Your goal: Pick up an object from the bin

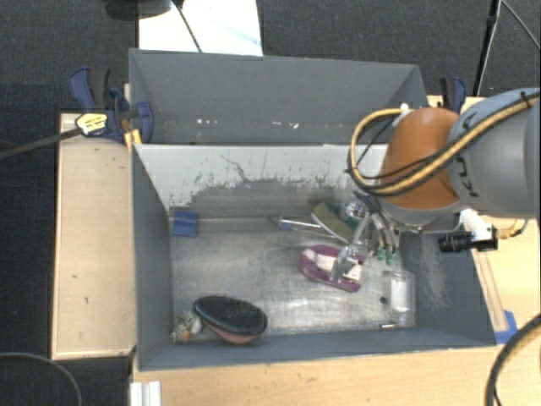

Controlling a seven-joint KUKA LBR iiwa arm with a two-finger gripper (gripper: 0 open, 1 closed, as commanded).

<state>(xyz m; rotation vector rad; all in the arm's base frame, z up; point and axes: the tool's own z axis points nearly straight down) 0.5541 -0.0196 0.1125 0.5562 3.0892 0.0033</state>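
We take the black oval brush (pixel 230 315) as our ref. pt.: it lies at the front-left of the grey metal bin (pixel 254 176), bristle pad dark and stippled, on a pinkish base. Just left of the brush, touching or nearly so, sits a small crumpled scrap (pixel 182 330), tan and pale.

Up and to the right of the brush, well apart from it, lies a purple-and-white plastic thing (pixel 319 267), rounded w/ a glossy purple rim and a white inset. The gripper (pixel 351 260) is down at this item's right end, approx. touching it; whether it is open or closed we can't tell. Above the gripper is the arm's smooth orange cover (pixel 423 159) w/ yellow and black cables looped round it.

Farther right of the brush, beyond the purple item, lies a small clear bottle (pixel 397 294); any print on it is too small to read. Up from the brush, by the left wall, sits a small blue block (pixel 184 223). Up-right of the brush, near the back wall, lie a thin metallic pen-like stick (pixel 292 223) and a flat olive piece (pixel 331 220).
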